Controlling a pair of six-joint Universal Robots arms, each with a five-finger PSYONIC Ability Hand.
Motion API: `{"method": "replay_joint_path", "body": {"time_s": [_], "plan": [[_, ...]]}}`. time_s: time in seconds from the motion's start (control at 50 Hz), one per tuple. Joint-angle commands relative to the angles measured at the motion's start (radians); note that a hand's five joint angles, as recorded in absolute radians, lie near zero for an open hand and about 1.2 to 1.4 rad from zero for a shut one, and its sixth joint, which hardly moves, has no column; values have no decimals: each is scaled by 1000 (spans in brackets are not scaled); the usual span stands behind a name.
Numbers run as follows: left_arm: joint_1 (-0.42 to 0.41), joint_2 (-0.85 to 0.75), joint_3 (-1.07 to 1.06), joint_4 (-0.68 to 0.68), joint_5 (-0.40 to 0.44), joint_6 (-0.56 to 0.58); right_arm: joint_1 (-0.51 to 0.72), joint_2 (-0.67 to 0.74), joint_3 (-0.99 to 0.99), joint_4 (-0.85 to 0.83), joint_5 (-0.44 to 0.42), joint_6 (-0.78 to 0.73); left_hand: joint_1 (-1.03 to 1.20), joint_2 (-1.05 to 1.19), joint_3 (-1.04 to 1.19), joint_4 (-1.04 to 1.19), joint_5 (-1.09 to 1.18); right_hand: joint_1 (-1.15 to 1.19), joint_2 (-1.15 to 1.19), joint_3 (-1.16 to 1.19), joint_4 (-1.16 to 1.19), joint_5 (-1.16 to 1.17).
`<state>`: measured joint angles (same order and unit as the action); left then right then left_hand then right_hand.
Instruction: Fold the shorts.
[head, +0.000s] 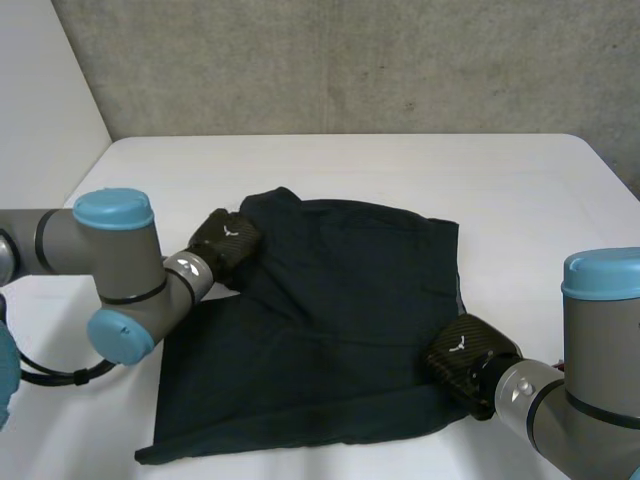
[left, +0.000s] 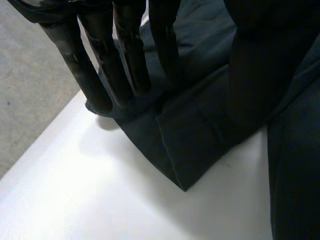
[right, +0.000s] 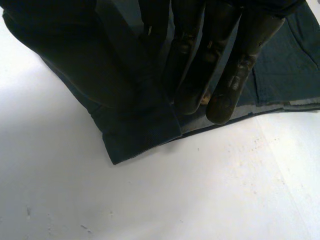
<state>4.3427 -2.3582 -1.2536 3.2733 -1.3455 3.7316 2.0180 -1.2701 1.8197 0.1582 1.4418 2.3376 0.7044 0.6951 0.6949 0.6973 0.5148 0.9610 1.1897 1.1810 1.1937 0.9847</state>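
1. Head view first: the dark shorts are lying spread over the middle of the white desk, with one layer doubled over the other.
2. The left hand is sitting at the far left corner of the shorts. In the left wrist view its fingers and thumb are pinching a raised fold of the cloth between them.
3. The right hand is resting on the right edge, nearer the robot. In the right wrist view its fingers and thumb are clamping a corner of the cloth just above the desk.
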Motion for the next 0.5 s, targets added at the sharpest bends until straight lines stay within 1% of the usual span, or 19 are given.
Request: {"method": "replay_joint_path", "body": {"time_s": [0.02, 0.06, 0.12, 0.14, 0.36, 0.44, 0.5], "plan": [[2, -44, 59, -64, -12, 1, -1, 0, 1, -2, 0, 0, 374, 384, 384, 382, 390, 435, 207, 215, 203, 237], [2, -50, 66, -72, -23, 2, -4, 0, 3, -5, 2, 0, 550, 560, 560, 557, 565, 435, 207, 215, 203, 237], [3, -50, 68, -72, -49, 2, -5, 0, 4, -9, 2, 0, 642, 651, 652, 649, 657, 435, 207, 215, 203, 237], [3, -50, 68, -70, -73, 2, -5, 0, 4, -11, 3, 0, 689, 698, 698, 696, 704, 435, 207, 215, 203, 237], [15, -7, 46, -64, -256, 1, -5, 2, 4, -17, 6, 2, 692, 701, 701, 699, 707, 435, 207, 215, 203, 237], [15, 16, 5, -66, -291, 1, -4, 0, 4, -22, 6, 2, 692, 701, 701, 699, 707, 435, 207, 215, 203, 237], [14, 36, -27, -66, -297, 1, -2, 0, 4, -25, 6, 3, 692, 701, 701, 699, 707, 435, 207, 215, 203, 237]]}}
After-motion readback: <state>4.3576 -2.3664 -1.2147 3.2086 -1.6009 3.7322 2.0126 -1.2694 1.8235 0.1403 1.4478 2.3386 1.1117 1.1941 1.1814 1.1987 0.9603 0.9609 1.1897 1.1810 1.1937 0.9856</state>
